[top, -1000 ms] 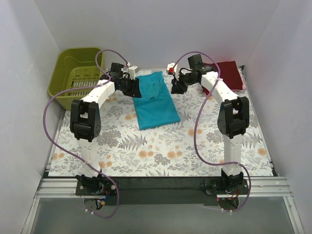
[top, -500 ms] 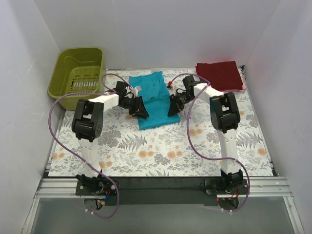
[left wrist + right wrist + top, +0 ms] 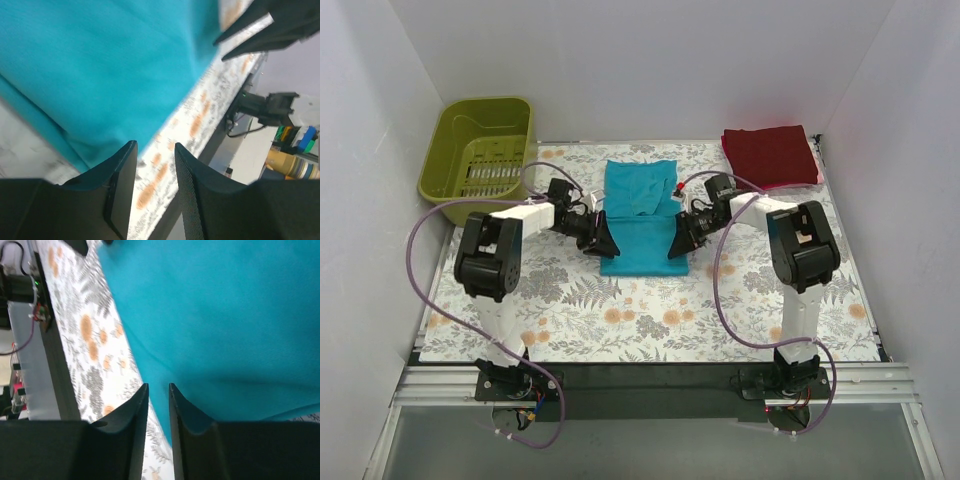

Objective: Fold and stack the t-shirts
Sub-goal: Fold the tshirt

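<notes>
Table (image 3: 650, 320): floral cover, white walls on three sides.
Teal shirt (image 3: 640, 215): lying flat mid-table, toward the far side.
Left tool (image 3: 605, 245): at the shirt's near left corner; fingers narrowly apart, bare table showing between them.
Right tool (image 3: 676, 248): at the near right corner; narrow gap, shirt edge crossing it; grip cannot be told.
Red shirt (image 3: 770, 155): folded, far right corner.
Basket (image 3: 485, 103): far left corner.

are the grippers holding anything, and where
The left gripper holds nothing: its fingers stand apart over the floral table cover beside the teal cloth t-shirt. The right gripper cannot be told; the shirt's edge crosses its narrow gap.
</notes>
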